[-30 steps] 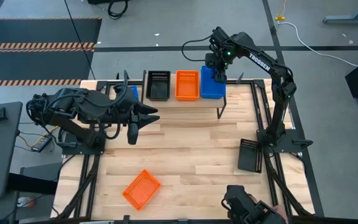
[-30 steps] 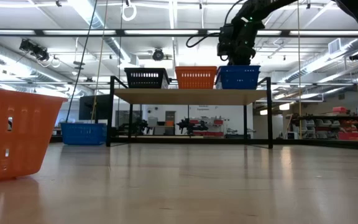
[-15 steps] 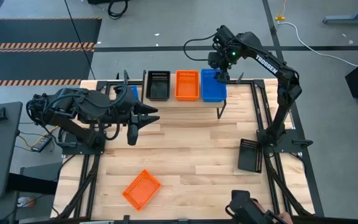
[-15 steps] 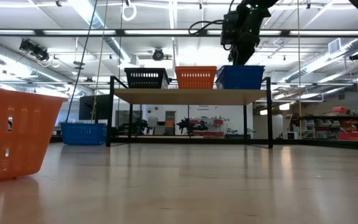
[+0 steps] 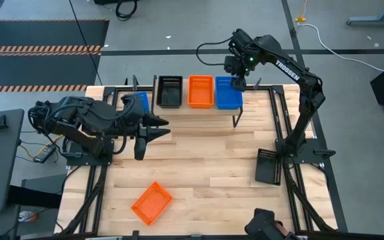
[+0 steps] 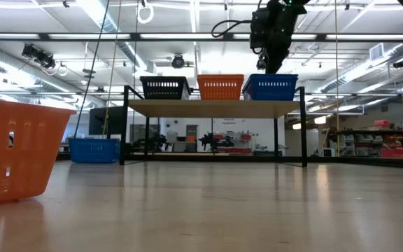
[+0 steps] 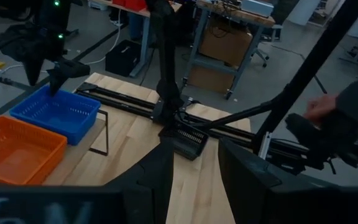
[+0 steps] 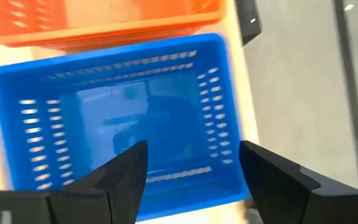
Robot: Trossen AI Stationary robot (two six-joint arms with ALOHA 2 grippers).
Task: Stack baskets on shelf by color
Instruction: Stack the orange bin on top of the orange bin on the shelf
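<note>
Shelf [image 5: 199,110] sat at the bench's [image 5: 205,160] far edge with three baskets in a row on top: black basket [image 5: 169,91], orange basket [image 5: 201,91], blue basket [image 5: 229,92] at the right end. Right gripper [image 5: 239,81] hung just above the blue basket's far end, fingers apart, holding nothing. Left gripper [image 5: 153,127] hovered over the bench's left side, fingers partly apart, empty. Another blue basket [image 5: 139,101] lay beside the left arm, a loose orange one [image 5: 152,202] near the front edge, a black one [image 5: 268,166] by the right arm's base.
</note>
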